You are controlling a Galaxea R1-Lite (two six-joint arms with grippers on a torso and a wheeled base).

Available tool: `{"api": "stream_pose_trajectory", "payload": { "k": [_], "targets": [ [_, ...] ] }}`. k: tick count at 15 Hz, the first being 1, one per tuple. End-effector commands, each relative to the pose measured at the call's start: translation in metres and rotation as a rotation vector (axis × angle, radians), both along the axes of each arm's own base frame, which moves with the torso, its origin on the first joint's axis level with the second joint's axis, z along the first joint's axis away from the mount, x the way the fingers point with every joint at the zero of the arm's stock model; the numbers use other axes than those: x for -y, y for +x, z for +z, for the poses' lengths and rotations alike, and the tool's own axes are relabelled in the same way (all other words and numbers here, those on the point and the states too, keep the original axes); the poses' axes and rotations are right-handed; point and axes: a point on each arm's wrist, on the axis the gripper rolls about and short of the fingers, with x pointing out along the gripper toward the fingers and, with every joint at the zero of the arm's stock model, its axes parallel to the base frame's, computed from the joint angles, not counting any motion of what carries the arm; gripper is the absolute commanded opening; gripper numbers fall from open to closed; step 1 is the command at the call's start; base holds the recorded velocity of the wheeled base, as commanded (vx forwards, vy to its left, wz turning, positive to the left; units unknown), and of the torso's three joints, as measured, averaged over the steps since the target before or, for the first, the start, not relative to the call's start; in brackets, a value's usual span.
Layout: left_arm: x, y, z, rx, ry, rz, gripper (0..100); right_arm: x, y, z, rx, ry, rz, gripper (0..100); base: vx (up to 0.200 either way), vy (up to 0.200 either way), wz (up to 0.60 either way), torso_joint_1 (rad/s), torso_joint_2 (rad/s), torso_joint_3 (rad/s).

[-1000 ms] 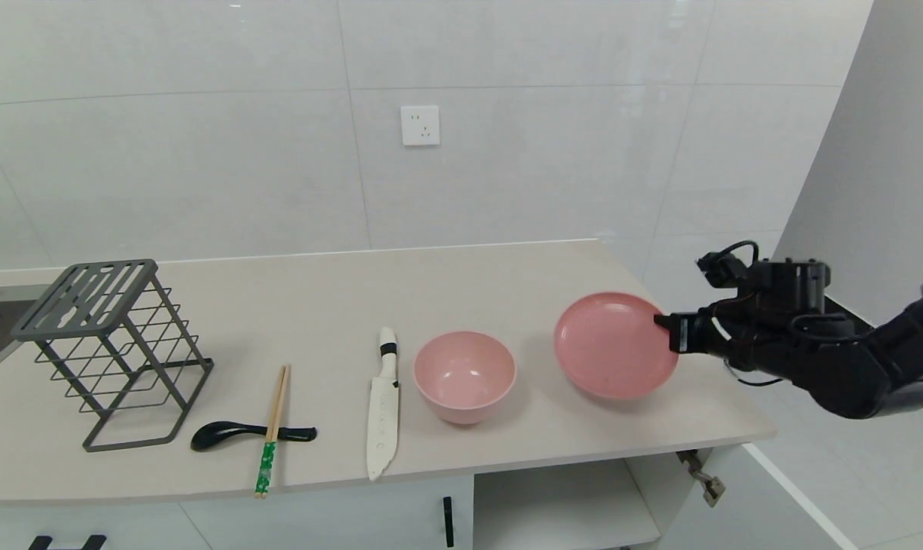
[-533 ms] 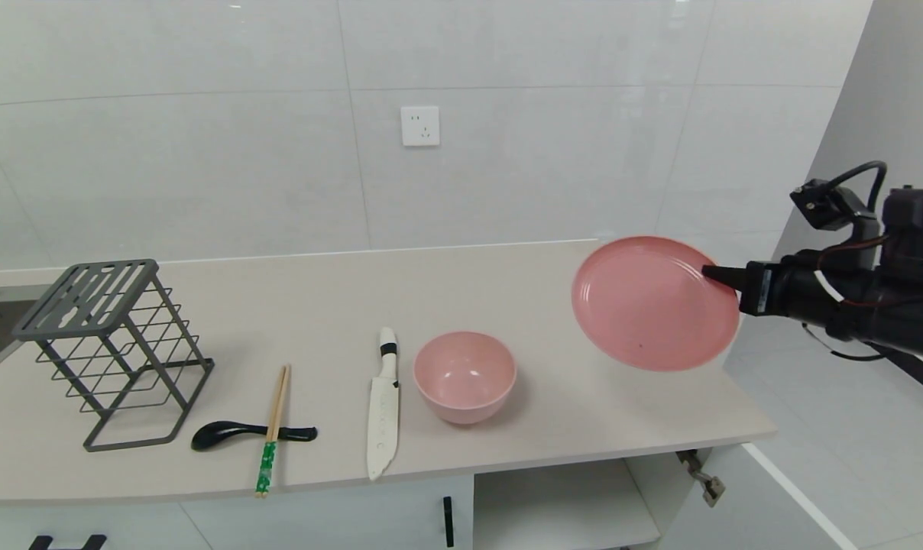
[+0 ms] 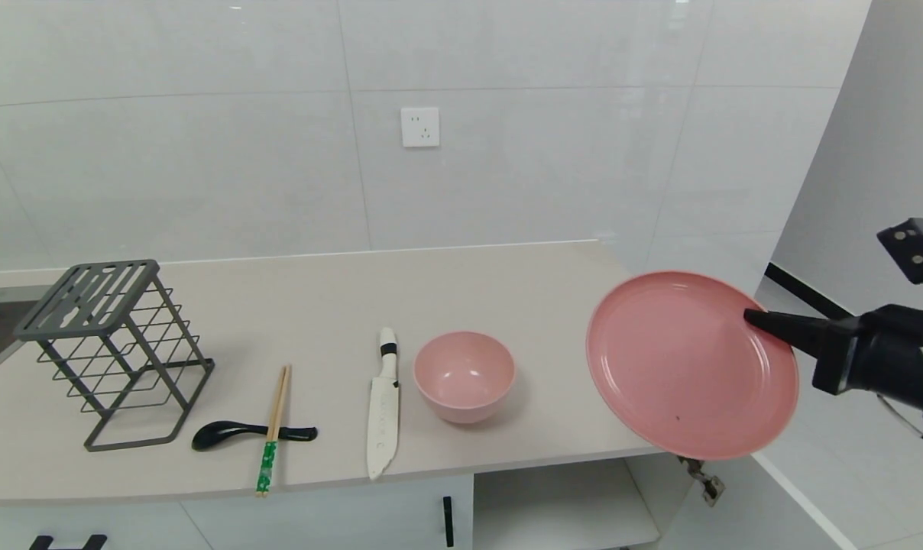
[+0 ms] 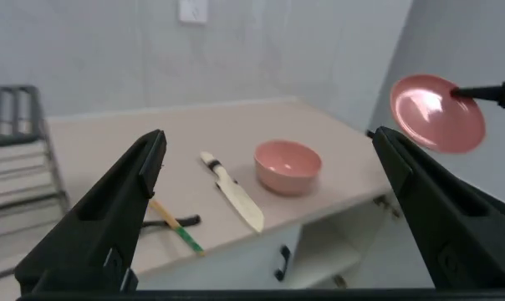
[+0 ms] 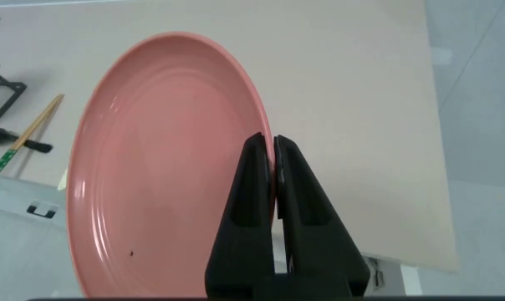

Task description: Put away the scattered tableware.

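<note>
White tiles cover the wall at the back, and a white socket point(image 3: 419, 126) sits in the middle of it. Below the wall runs a long pale counter point(image 3: 339, 298). At the left end of the counter stands a dark grey wire rack point(image 3: 110, 347) with slots in its top. Just to the right of the rack lies a black spoon point(image 3: 236, 435). A pair of wooden chopsticks point(image 3: 273, 428) with green ends lies across the spoon's handle. Next comes a white knife point(image 3: 383, 405) with a black band on its handle, and its tip points to the front edge of the counter. A pink bowl point(image 3: 464, 376) stands right side up just beside the knife, on its right. The pink plate point(image 3: 691, 363) is up in the air at the right end of the counter. It is tilted, so its inside faces the front. The right gripper point(image 3: 759, 319) holds it from the right side, with its black jaws pinching the plate's rim, one finger on the inside and one on the back. The left gripper point(image 4: 269, 138) hangs in front of the counter, well away from the tableware. Its jaws are spread wide and hold nothing. Under the counter there is an open cupboard shelf point(image 3: 561, 512).
</note>
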Motion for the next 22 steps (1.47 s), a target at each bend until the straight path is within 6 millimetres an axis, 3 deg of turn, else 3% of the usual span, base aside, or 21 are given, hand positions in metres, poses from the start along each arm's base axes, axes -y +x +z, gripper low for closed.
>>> {"api": "stream_pose_trajectory", "payload": {
  "k": [1,4,7,12,13,15,18,19,20,22],
  "targets": [
    [0.011,0.056,0.003,-0.301,-0.001,-0.182,100,-0.004,-0.030,0.011,0.087,0.012,0.048,0,0.000,0.000,0.00,0.000,0.00,0.000],
    [0.026,0.109,0.015,-0.402,0.022,-0.187,100,-0.003,-0.049,0.013,0.131,0.011,0.050,0,0.000,0.000,0.00,0.000,0.00,0.000],
    [0.045,0.150,0.008,-0.467,0.045,-0.236,100,0.001,-0.065,0.009,0.152,0.013,0.048,0,0.000,0.000,0.00,0.000,0.00,0.000],
    [0.069,0.202,-0.017,-0.585,0.079,-0.260,100,0.006,-0.084,0.016,0.285,-0.086,0.066,0,0.000,0.000,0.00,0.000,0.00,0.000],
    [0.069,0.202,-0.017,-0.585,0.079,-0.260,100,0.006,-0.084,0.016,0.285,-0.086,0.066,0,0.000,0.000,0.00,0.000,0.00,0.000],
    [0.085,0.242,-0.032,-0.590,0.081,-0.256,100,0.008,-0.089,0.015,0.305,-0.094,0.061,0,0.000,0.000,0.00,0.000,0.00,0.000],
    [0.098,0.273,-0.063,-0.622,0.093,-0.236,100,0.010,-0.099,0.015,0.338,-0.093,0.054,0,0.000,0.000,0.00,0.000,0.00,0.000],
    [0.098,0.275,-0.065,-0.622,0.093,-0.236,100,0.010,-0.099,0.016,0.341,-0.092,0.054,0,0.000,0.000,0.00,0.000,0.00,0.000],
    [0.108,0.297,-0.084,-0.597,0.090,-0.221,100,0.013,-0.104,0.018,0.369,-0.092,0.035,0,0.000,0.000,0.00,0.000,0.00,0.000],
    [0.122,0.315,-0.102,-0.587,0.097,-0.205,100,0.014,-0.107,0.020,0.384,-0.091,0.027,0,0.000,0.000,0.00,0.000,0.00,0.000]
  ]
}}
